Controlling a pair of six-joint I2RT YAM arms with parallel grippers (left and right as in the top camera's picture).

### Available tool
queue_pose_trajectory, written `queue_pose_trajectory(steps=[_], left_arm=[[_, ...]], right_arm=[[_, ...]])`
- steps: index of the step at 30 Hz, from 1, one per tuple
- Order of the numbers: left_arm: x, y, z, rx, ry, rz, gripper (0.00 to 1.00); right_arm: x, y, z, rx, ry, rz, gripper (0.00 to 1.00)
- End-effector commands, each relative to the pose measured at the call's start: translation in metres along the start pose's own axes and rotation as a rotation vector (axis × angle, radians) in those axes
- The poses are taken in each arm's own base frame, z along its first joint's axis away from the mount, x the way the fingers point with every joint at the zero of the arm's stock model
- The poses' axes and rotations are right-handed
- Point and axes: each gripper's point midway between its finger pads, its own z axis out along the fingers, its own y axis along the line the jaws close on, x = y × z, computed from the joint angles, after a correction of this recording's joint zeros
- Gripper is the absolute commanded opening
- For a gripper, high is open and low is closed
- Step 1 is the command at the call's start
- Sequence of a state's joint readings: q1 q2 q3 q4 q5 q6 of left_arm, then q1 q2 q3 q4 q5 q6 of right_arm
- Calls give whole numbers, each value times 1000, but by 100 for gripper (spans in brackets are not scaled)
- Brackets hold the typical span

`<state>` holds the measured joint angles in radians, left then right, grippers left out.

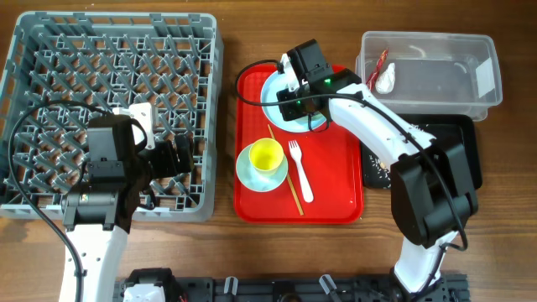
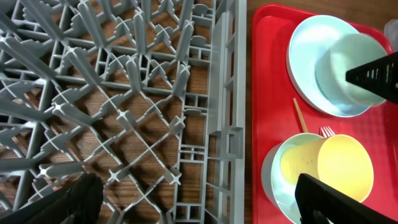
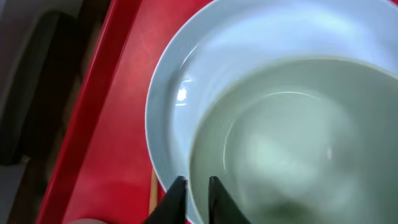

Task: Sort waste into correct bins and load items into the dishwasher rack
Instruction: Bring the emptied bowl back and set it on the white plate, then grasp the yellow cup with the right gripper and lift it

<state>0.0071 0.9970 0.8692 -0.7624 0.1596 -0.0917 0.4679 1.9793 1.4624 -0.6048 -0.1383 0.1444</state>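
Note:
A pale mint bowl (image 3: 292, 143) sits in the blue-white plate (image 3: 186, 74) at the back of the red tray. My right gripper (image 3: 197, 185) hangs over it, jaws a narrow gap apart, straddling the bowl's rim. From overhead the right gripper (image 1: 289, 105) covers most of that plate (image 1: 271, 88). My left gripper (image 2: 202, 205) is wide open above the right edge of the grey dishwasher rack (image 1: 109, 21). A yellow cup (image 1: 267, 155) stands in a second mint bowl (image 1: 247, 172), beside a white fork (image 1: 300, 172) and wooden chopsticks (image 1: 285, 172).
The clear tub (image 1: 436, 92) at the back right holds a red-and-white wrapper (image 1: 383, 60) and a white scrap (image 1: 386, 80). In front of it the black tray (image 1: 457, 134) has crumbs (image 1: 377, 176) at its left end. The red serving tray (image 1: 336, 189) lies between rack and bins.

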Motion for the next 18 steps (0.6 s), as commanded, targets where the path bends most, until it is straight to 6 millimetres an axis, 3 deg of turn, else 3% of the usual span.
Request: queue_pose_trajectory(steps=[1, 5, 8, 11, 14, 18], left_arm=[[-9, -4, -5, 17, -23, -5, 100], [-9, -4, -5, 17, -23, -5, 100], [-9, -4, -5, 17, -23, -5, 100], [-9, -4, -5, 17, -24, -5, 100], [-9, -4, -5, 17, -24, -5, 100], [-8, -4, -5, 16, -20, -6, 100]], right_arm=[[-3, 15, -5, -84, 5, 16, 24], [-14, 25, -36, -117, -39, 8, 31], [-22, 37, -74, -156, -89, -6, 37], [-18, 50, -102, -214, -99, -10, 39], [0, 55, -107, -234, -29, 28, 40], [37, 59, -97, -238, 114, 47, 40]])
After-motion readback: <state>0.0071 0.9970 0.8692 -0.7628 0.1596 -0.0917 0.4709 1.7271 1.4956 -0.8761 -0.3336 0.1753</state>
